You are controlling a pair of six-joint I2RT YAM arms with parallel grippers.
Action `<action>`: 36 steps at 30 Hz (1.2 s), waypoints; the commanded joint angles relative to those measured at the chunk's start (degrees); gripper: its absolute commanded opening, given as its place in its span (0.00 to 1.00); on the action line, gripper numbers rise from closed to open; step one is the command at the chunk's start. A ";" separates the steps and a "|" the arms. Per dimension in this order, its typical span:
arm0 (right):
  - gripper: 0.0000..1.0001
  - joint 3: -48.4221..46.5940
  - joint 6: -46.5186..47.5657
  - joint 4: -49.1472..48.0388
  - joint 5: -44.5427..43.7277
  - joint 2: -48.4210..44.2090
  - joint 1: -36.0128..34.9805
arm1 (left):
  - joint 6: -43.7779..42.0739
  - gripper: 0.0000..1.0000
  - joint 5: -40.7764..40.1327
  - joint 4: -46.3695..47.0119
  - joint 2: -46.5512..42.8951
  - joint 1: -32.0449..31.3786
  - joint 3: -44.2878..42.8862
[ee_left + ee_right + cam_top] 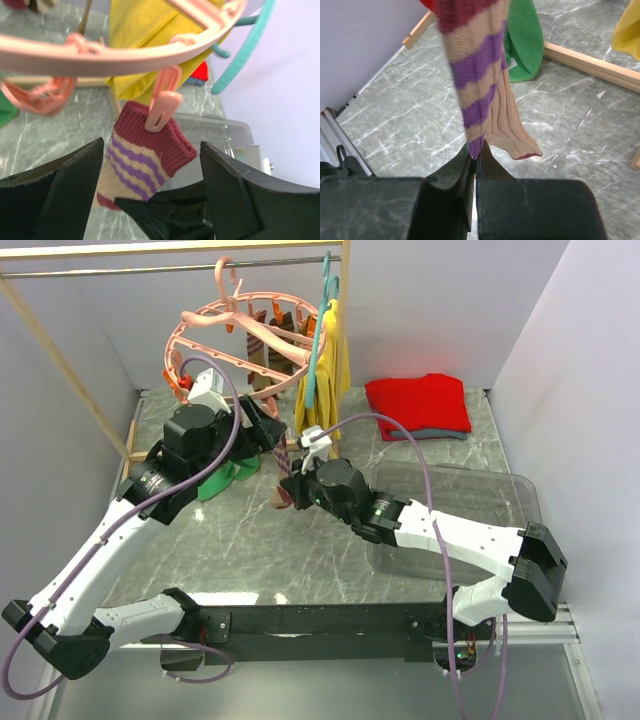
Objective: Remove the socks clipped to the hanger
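The salmon-pink ring hanger point(240, 340) hangs from the rail, and its rim point(100, 55) crosses the top of the left wrist view. A pink clip point(162, 107) holds a striped sock point(145, 155) with a maroon cuff and purple-and-tan bands. My left gripper point(151, 145) is open, one finger on each side of the sock's cuff, just under the clip. My right gripper point(476, 152) is shut on the middle of the same sock point(477, 75), which hangs stretched above it. Other striped socks point(272, 332) stay clipped at the back of the ring.
A yellow cloth point(332, 360) on a teal hanger point(318, 335) hangs right of the ring. A folded red garment point(418, 402) lies at back right. A clear plastic bin point(480, 510) is under the right arm. A green item point(228, 480) lies near the wooden rack base point(590, 62).
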State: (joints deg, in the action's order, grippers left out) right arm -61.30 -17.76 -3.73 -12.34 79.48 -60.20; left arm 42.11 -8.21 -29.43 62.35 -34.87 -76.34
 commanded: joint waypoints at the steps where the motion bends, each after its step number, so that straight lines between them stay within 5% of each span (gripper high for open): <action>1: 0.00 -3.21 2.29 2.31 1.26 -2.49 -0.44 | -3.43 0.84 1.08 7.46 -0.47 -0.28 -0.22; 11: 0.00 -3.83 4.13 6.45 -6.28 -2.49 -1.14 | 3.23 0.83 -5.85 1.84 0.23 -0.20 -3.20; 16: 0.00 -5.23 8.43 8.20 -18.23 -1.53 -3.51 | 8.25 0.77 -11.74 -0.72 -0.82 -0.28 -5.75; 25: 0.00 -12.79 16.43 9.27 -36.68 4.80 -8.96 | 8.52 0.75 -8.93 -1.42 3.22 -0.28 -8.75; 36: 0.00 -11.57 20.30 5.58 -39.00 4.54 -10.98 | 7.46 0.78 -7.43 2.79 6.29 -0.37 -8.13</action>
State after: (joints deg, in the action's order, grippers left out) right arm -71.92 0.38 5.15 -48.62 84.88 -70.41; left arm 49.84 -16.69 -30.22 67.79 -34.98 -83.74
